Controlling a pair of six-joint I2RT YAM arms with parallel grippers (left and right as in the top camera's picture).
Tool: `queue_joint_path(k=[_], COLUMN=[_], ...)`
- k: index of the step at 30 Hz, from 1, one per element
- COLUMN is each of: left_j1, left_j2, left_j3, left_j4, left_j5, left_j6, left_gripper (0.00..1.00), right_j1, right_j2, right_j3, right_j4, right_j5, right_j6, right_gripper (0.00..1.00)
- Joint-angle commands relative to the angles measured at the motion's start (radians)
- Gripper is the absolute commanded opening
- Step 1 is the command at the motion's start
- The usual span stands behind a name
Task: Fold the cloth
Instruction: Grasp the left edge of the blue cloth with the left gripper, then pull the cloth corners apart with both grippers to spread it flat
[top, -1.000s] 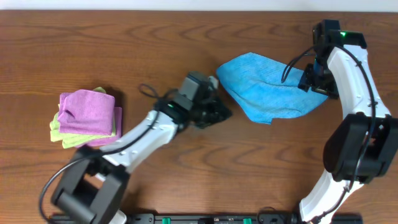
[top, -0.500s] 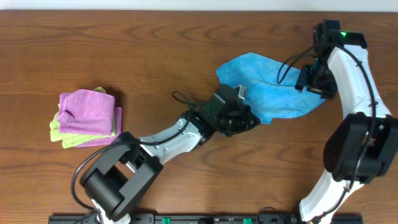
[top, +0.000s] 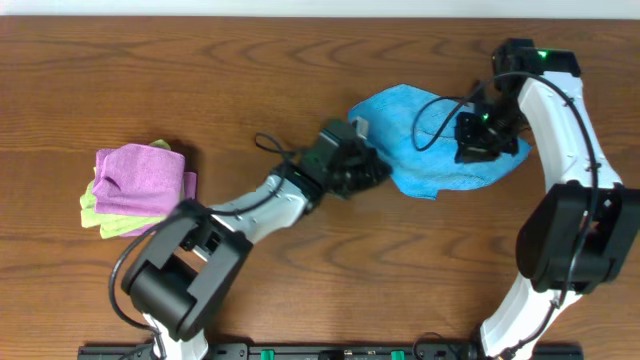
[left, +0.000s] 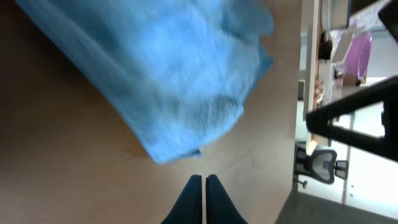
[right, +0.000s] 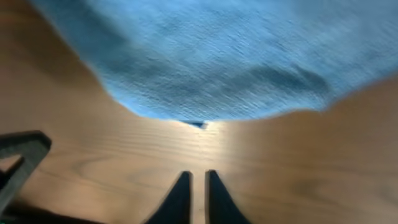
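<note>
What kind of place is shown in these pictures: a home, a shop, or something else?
Probably a robotics lab or office: two robot arms mounted at a wooden table, an office chair beyond its edge, and a pile of folded cloths.

1. Looks like a robotics lab or office space, not a home.
2. Overhead: left arm (top: 250, 205) and right arm (top: 565, 130) rise from a black rail (top: 330, 352) at the bottom edge of a wood-grain table (top: 300, 60).
3. Left wrist view, right edge: office chair (left: 321, 167), black finger of the right gripper, cluttered shelf (left: 339, 50) at the upper right.
4. Overhead, left side: stack of folded purple and green cloths (top: 140, 190).
</note>
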Motion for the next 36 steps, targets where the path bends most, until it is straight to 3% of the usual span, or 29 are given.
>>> queue_joint_path(k=[1, 6, 13, 36], left_j1=[0.048, 0.085, 0.083, 0.091], left_j2=[-0.001, -0.031, -0.092, -0.13], left_j3=[0.024, 0.025, 0.076, 0.088], left_j4=[-0.023, -0.164, -0.423, -0.476], left_j5=[0.082, 0.089, -0.04, -0.056], left_j6=[0.093, 0.243, 0.426, 0.498], left_gripper=[0.06, 0.05, 0.05, 0.06], right_j1=[0.018, 0.02, 0.029, 0.077], right_j2=[-0.009, -0.01, -0.033, -0.033], right_j3=[-0.043, -0.185, -0.344, -0.409], right_j4=[0.027, 0.095, 0.208, 0.39], right_j5=[-0.088, -0.127, -0.156, 0.008], right_j6=[-0.123, -0.159, -0.188, -0.17], right_gripper=[0.02, 0.02, 0.01, 0.01])
